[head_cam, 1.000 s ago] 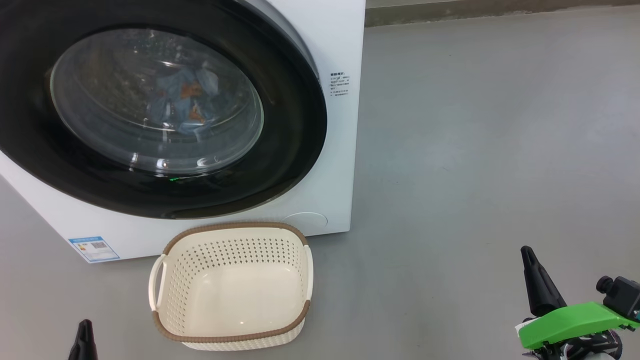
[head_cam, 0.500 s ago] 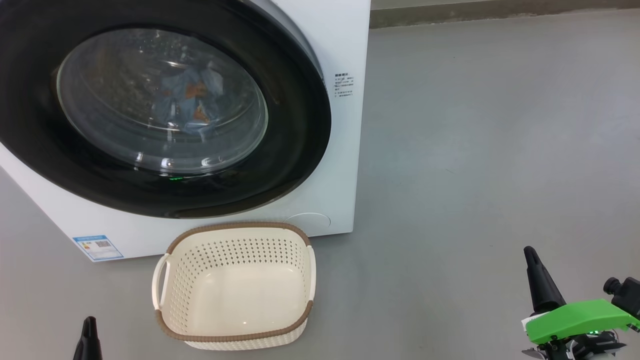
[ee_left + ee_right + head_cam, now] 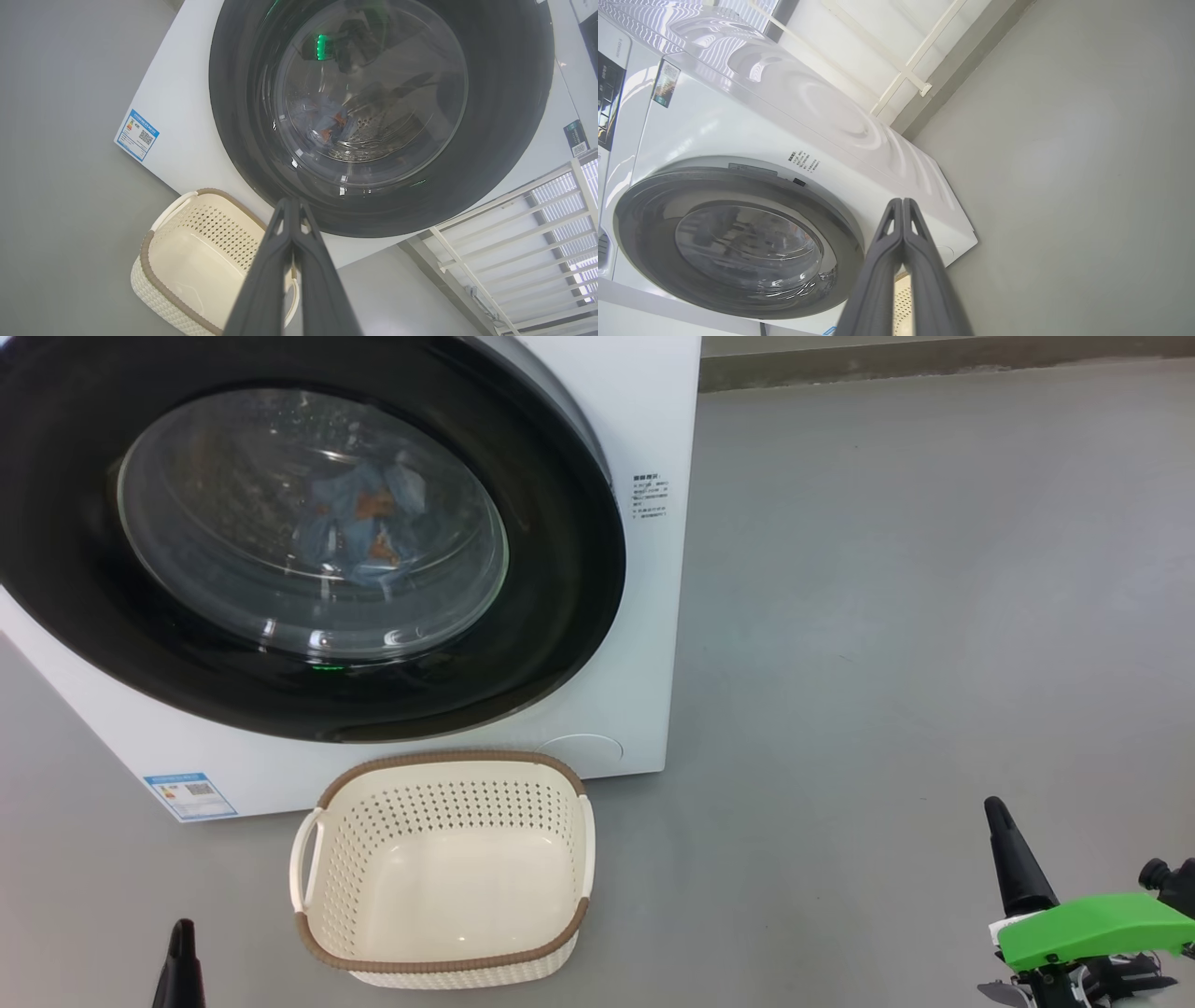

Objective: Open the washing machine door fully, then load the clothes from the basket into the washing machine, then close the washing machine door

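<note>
1. Left pincer (image 3: 184,933): fingers pressed together, holding nothing. It sits low at the near left, well apart from the basket (image 3: 448,762).
2. Right pincer (image 3: 995,807): fingers likewise pressed together and empty. It sits at the near right over bare floor (image 3: 887,616), well apart from the washer (image 3: 644,644).
3. Door (image 3: 560,616): lies flat against the washer front, with no gap visible at the ring in the right wrist view. Judged shut, though whether the latch has caught cannot be told.
4. Clothes (image 3: 359,523): one blue bundle with orange print, inside the drum and seen through the door glass.
5. Basket: stands on the floor just in front of the washer, below the door, and is empty to its base.
6. Progress: with the clothes in the drum, the basket empty and the door against the front, all three steps look done. Nothing seems left, except perhaps confirming the latch.
7. Change from the earlier frames:
   - The whole head view has slid a little to the right. Washer, label (image 3: 189,794), basket and both pincers shift together, so this reads as a camera move.
   - Basket and washer keep the same relation to each other.
   - The clothes sit in the same spot behind the glass.
   - Both pincers were closed then and remain closed now.
</note>
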Tool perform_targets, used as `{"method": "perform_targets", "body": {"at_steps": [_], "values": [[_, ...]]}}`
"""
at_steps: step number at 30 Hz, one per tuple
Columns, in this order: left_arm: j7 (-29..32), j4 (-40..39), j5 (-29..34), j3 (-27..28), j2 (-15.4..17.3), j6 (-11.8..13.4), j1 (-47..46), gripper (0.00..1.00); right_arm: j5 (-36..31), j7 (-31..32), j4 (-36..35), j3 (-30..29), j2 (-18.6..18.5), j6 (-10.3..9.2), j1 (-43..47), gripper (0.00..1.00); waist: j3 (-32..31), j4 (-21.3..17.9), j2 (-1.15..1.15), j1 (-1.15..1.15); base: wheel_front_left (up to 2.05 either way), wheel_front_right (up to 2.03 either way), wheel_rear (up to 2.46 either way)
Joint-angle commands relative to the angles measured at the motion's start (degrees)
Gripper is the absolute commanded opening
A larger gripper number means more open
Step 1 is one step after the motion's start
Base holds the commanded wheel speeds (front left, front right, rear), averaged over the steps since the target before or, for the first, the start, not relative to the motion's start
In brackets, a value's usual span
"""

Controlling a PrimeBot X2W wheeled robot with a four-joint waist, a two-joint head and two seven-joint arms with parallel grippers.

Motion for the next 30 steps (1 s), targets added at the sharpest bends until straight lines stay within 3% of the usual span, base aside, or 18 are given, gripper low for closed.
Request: {"method": "perform_targets", "body": {"at_steps": [1,30], "values": [[0.56,-1.65,-1.71,0.92,0.62,0.25,-2.91,0.0,1.67,0.36,-1.71,-0.18,-0.36,0.01,-2.44,0.0,-0.03,0.08,0.0,0.0,0.0,0.0,0.0],[5.45,-1.94,-17.34,0.93,-1.5,0.71,-5.56,0.0,16.83,4.8,-2.17,-2.45,1.04,0.0,-3.09,0.0,-0.48,1.28,0.0,0.0,0.0,0.0,0.0]]}}
